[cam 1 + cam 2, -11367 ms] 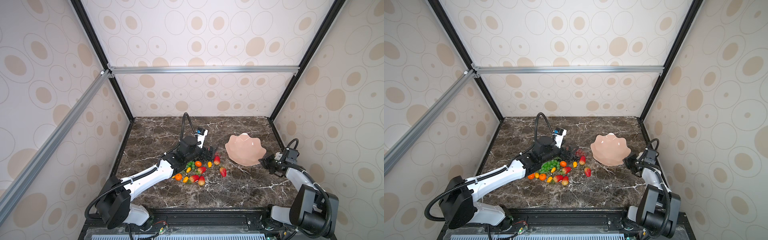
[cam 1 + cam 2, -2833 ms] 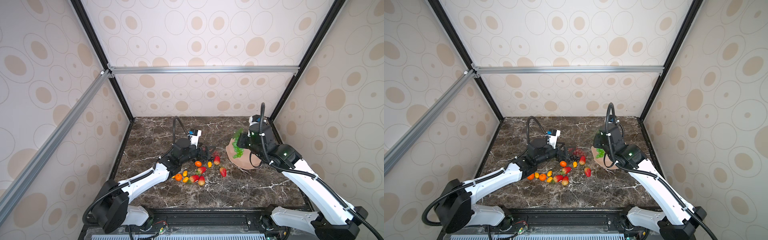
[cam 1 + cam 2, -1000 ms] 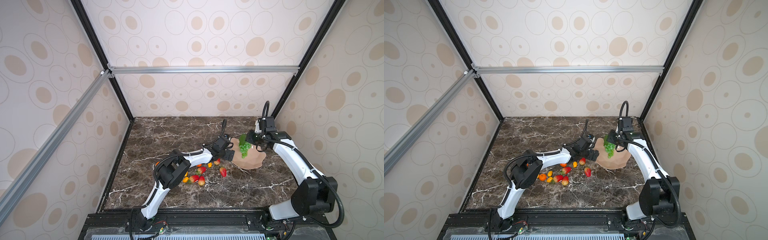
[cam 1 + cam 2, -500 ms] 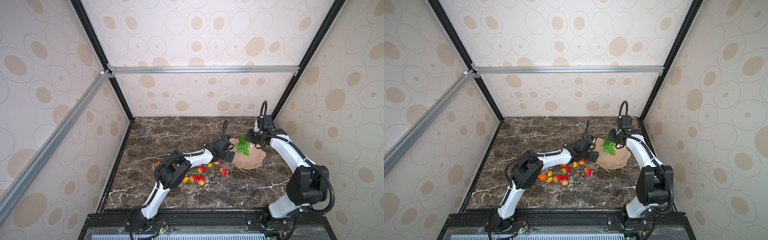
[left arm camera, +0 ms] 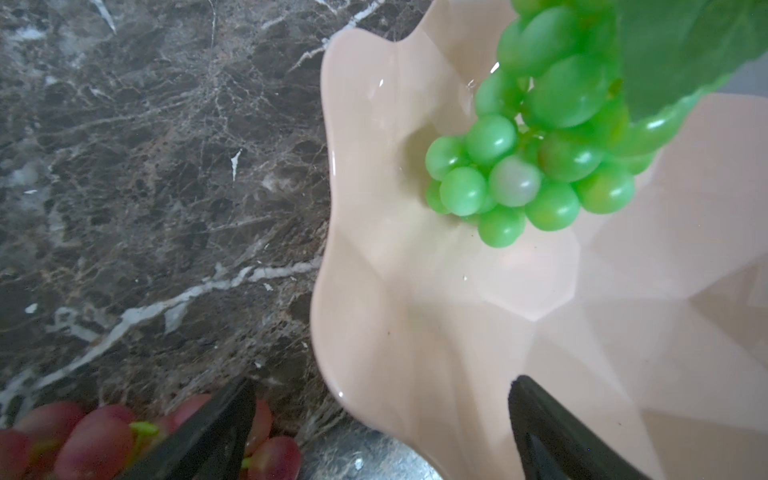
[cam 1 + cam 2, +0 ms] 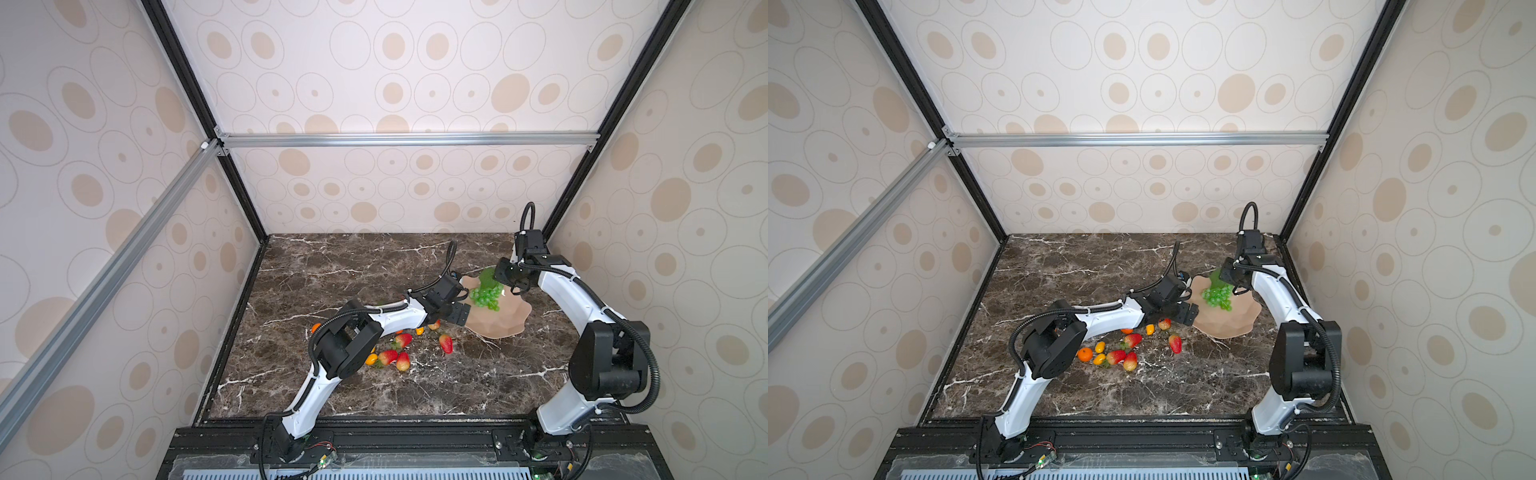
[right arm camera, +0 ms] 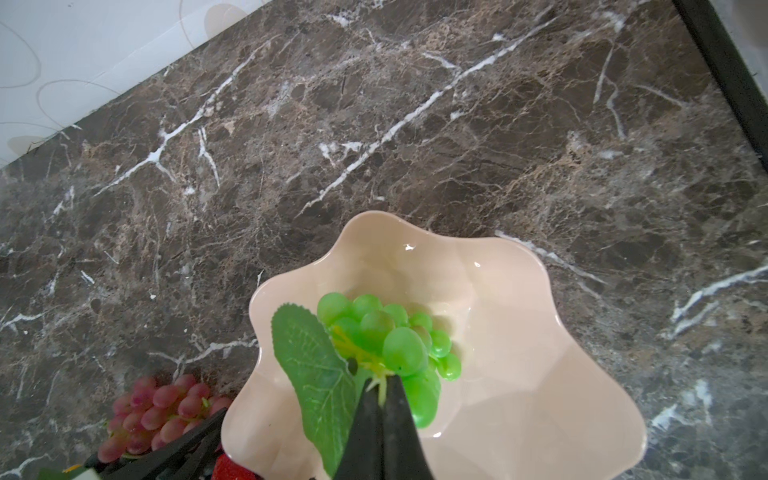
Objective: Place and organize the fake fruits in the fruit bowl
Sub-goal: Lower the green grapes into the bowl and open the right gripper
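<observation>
The pale pink fruit bowl [image 6: 503, 324] [image 6: 1229, 322] [image 5: 415, 311] [image 7: 540, 374] stands at the right of the table. My right gripper [image 6: 496, 277] [image 6: 1223, 277] [image 7: 382, 384] is shut on the stem of a green grape bunch [image 6: 484, 295] [image 6: 1217, 297] [image 5: 519, 174] [image 7: 386, 332]. The bunch hangs into the bowl, its lowest grapes down near the floor. My left gripper [image 6: 457, 309] [image 6: 1185, 311] [image 5: 382, 384] is open across the bowl's near-left rim, holding nothing. A red grape bunch [image 5: 83, 436] [image 7: 166, 411] lies beside the outer finger.
Strawberries [image 6: 445, 343] [image 6: 1175, 343], an orange [image 6: 1085, 354] and small yellow-orange fruits [image 6: 1099, 345] lie scattered on the marble left of the bowl, partly under my left arm. The enclosure's right wall and black post are to the right of the bowl.
Over the last second my right arm has swung slightly back while the green bunch stayed over the bowl. My left gripper has stayed open at the rim.
</observation>
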### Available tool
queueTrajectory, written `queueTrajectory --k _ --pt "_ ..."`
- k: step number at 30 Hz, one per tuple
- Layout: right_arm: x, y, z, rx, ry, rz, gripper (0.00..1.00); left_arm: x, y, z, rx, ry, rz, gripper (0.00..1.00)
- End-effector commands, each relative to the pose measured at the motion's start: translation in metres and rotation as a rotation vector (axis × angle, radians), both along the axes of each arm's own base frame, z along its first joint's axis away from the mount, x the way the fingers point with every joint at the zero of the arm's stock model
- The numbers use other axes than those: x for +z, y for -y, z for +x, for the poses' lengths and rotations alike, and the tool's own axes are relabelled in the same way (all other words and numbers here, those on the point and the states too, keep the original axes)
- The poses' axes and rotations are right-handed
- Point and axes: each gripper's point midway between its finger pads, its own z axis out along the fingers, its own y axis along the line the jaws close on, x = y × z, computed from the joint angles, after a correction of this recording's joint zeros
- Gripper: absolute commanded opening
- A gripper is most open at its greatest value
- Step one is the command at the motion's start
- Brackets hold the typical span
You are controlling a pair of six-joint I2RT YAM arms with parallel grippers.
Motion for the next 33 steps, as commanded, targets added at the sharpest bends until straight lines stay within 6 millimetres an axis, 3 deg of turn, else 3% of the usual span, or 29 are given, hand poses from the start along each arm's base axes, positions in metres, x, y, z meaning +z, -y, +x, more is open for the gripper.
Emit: queueTrajectory --k 1,15,20,33 --pt "0.000 0.011 0.009 -0.020 0.004 -0.026 0.00 -0.002 0.003 -0.004 -0.019 0.005 0.029 0.96" --pt "-0.030 0.021 0.021 -0.021 -0.062 -0.002 0.00 0.002 0.005 -0.006 -0.028 0.009 0.026 0.96" --pt "-0.031 0.021 0.020 -0.018 -0.068 0.009 0.01 0.003 0.006 -0.007 -0.033 0.007 0.024 0.96" --pt "-0.016 0.026 0.018 -0.037 -0.049 0.003 0.28 0.017 0.015 -0.008 -0.062 0.008 -0.010 0.98"
